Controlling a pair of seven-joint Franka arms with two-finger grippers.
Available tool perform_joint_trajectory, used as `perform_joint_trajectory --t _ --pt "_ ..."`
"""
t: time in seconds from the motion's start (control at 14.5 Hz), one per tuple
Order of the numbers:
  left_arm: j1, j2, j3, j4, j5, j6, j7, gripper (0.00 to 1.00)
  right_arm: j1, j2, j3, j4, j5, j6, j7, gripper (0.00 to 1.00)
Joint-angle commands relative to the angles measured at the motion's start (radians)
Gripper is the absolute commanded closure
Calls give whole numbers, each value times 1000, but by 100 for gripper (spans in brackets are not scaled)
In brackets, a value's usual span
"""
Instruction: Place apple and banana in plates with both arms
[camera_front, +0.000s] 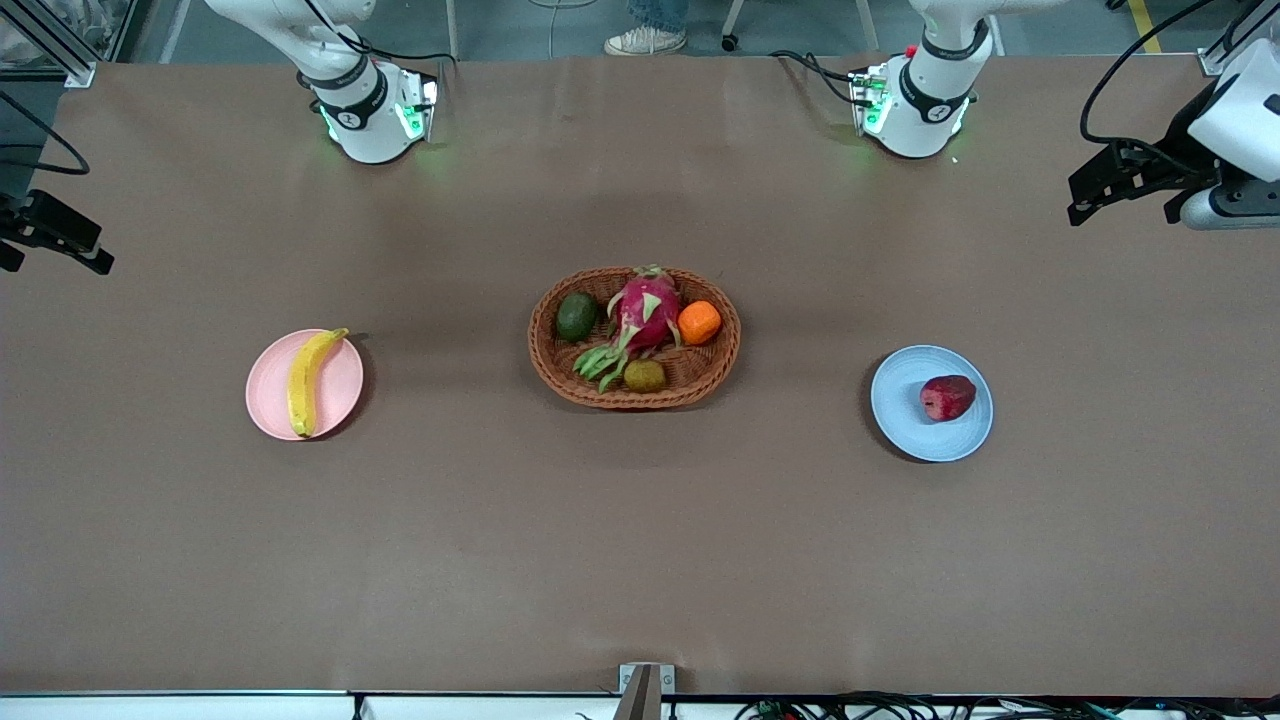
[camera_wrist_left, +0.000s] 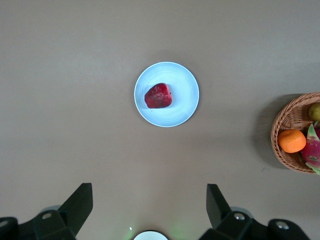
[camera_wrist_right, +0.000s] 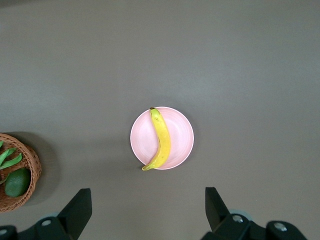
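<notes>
Resting on smooth round plates: curved yellow banana (camera_front: 306, 382) on pink plate (camera_front: 345, 392), lumpy red apple (camera_front: 946, 397) on blue plate (camera_front: 905, 405).
Left gripper (camera_wrist_left: 150, 212) and right gripper (camera_wrist_right: 148, 212) hang high, jaws wide, empty.

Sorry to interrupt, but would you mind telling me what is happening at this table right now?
Nothing is being held just now. The long yellow banana lies on the pale pink round plate toward the right arm's end of the table, and the small dark red apple sits on the light blue round plate toward the left arm's end. The oval brown wicker basket of other fruit stands between them. The left gripper and right gripper are both open, high above their plates.
</notes>
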Motion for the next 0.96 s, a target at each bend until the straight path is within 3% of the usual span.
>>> perform_joint_trajectory --t 0.0,0.89 --pt "2 10 0 21 0 -3 10 0 -12 -48 12 -60 -17 20 -12 0" --pt "-2 10 -2 21 -2 -3 16 0 -6 -59 16 -57 -56 20 -7 0"
